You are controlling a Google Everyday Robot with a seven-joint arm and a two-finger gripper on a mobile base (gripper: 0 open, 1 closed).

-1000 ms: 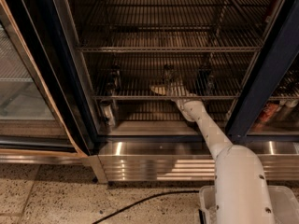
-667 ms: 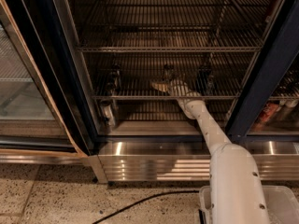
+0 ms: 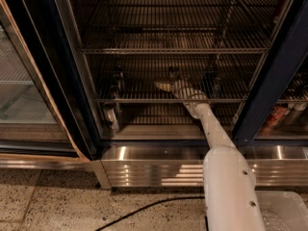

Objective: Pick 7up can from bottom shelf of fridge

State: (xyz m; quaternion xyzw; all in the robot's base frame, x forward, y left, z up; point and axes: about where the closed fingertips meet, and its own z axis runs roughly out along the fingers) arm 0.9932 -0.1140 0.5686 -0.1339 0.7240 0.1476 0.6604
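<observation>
Reaching into the open fridge from the near right, the white arm runs up and left from the bottom edge, over the ribbed steel base panel, and ends at the bottom shelf. The tool sits low over that wire rack, about mid-width, with its pale tip pointing left. Cannot tell how far the tool is open, and nothing shows as held. The 7up can stands upright on the bottom shelf just behind the tool, on its far side; whether they touch is unclear. A darker can stands to the right on the same rack, close to the right upright. Two more dim cans stand at the rack's left end. A shiny silver can sits lower, under the rack at the near left corner of the fridge floor. An upper rack is above. The glass door is swung out at the left. A black cable lies on the speckled floor in front. Some bottles show in the next compartment at far right.
</observation>
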